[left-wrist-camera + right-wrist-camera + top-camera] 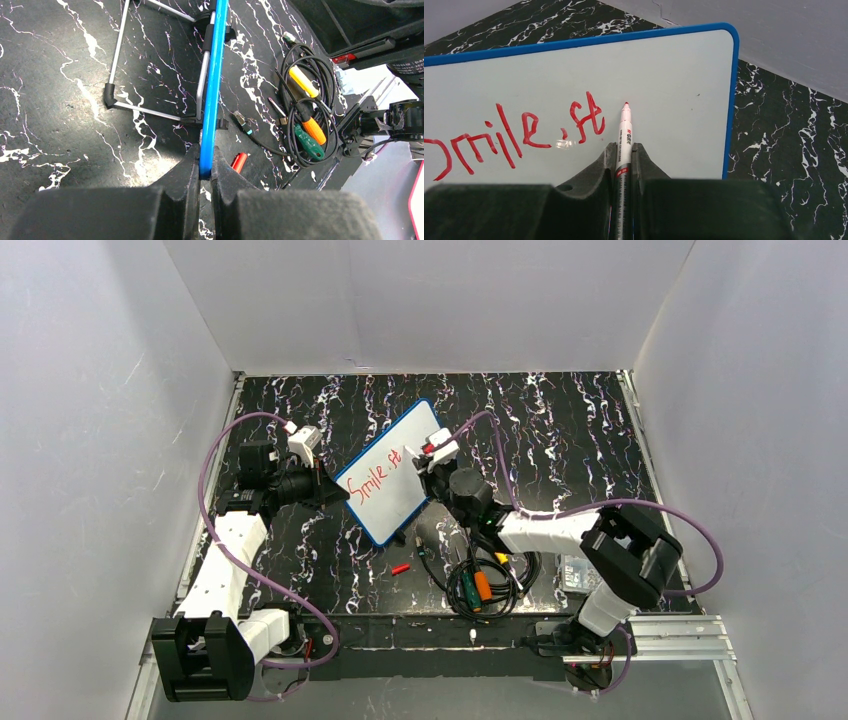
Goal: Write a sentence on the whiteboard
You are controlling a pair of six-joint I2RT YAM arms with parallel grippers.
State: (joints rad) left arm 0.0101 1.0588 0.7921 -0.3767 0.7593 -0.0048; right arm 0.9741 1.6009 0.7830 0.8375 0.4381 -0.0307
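The whiteboard (395,480), white with a blue rim, stands tilted on a wire stand (150,112) at the table's middle. Red writing on it reads "Smile, st" (524,132) in one line; it also shows in the top view (378,467). My left gripper (205,167) is shut on the board's blue rim (214,85), at its left edge in the top view (335,490). My right gripper (624,150) is shut on a white marker (625,135) with a red tip, which points at the board just right of the "t". In the top view that gripper (432,452) is at the board's right edge.
A red marker cap (400,568) lies on the table in front of the board, also seen in the left wrist view (239,161). A coil of black cables with orange, green and yellow screwdrivers (480,580) lies to the right front. White walls enclose the table.
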